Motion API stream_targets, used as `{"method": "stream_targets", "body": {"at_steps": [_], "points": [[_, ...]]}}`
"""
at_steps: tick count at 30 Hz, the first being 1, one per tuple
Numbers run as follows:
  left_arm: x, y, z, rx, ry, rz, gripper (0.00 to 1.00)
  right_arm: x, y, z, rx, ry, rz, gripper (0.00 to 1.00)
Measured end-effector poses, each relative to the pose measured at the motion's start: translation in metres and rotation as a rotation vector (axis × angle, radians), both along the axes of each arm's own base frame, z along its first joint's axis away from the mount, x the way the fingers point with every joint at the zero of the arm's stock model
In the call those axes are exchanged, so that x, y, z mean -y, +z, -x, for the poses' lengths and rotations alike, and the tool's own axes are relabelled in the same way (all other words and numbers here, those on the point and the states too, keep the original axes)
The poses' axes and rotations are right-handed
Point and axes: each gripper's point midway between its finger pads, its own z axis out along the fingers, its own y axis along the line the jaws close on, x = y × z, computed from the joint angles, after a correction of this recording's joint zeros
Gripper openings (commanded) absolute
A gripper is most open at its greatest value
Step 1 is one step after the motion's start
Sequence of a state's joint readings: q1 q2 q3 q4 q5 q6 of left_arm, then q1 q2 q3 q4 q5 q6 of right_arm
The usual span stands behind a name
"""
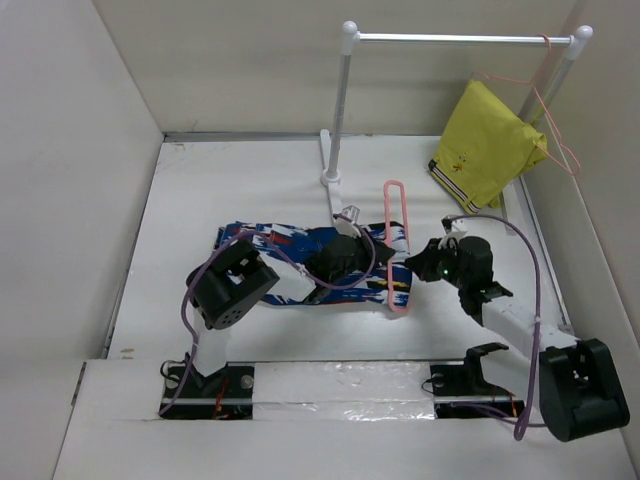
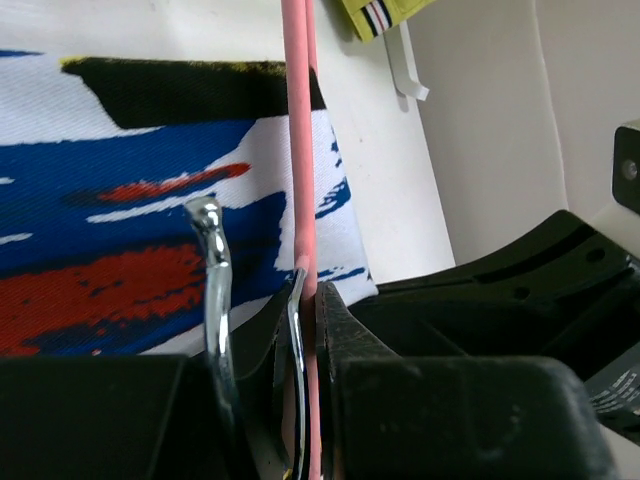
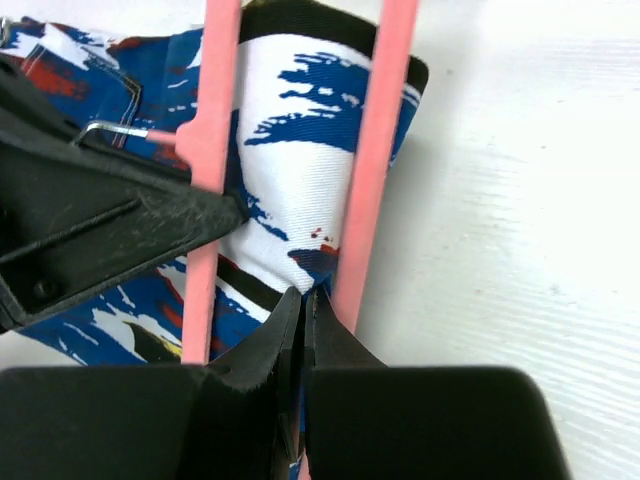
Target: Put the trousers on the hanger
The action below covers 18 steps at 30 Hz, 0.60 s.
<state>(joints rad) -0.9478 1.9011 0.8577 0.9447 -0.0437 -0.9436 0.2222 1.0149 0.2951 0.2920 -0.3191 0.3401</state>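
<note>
The blue patterned trousers (image 1: 290, 245) lie flat across the middle of the table. Their right end reaches the pink hanger (image 1: 398, 240), which my left gripper holds up around that end. In the left wrist view my left gripper (image 2: 308, 300) is shut on a pink bar of the hanger (image 2: 298, 130), with the chrome hook (image 2: 212, 270) just left of it and the trousers (image 2: 120, 220) below. In the right wrist view my right gripper (image 3: 305, 298) is shut on a fold of the trousers (image 3: 300, 190) between the hanger's two bars (image 3: 378, 160). Both grippers, left (image 1: 385, 258) and right (image 1: 408, 268), meet at the hanger.
A white clothes rail (image 1: 450, 38) stands at the back right, its post foot (image 1: 330, 165) just behind the trousers. A yellow garment (image 1: 485, 150) hangs from it on another pink hanger. Walls close in on the left and right.
</note>
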Motion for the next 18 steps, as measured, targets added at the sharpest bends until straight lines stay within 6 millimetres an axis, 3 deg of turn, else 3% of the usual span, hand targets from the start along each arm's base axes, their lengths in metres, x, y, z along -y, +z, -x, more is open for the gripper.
{"method": "stream_targets", "body": {"at_steps": [10,18], "points": [[0.016,-0.041,-0.006,-0.071,-0.022,-0.041,0.0,-0.001,-0.023,-0.023,-0.13,0.042,-0.018,0.0],[0.029,-0.044,-0.008,-0.102,-0.055,-0.046,0.0,0.001,-0.016,-0.022,-0.101,0.033,0.01,0.0]]}}
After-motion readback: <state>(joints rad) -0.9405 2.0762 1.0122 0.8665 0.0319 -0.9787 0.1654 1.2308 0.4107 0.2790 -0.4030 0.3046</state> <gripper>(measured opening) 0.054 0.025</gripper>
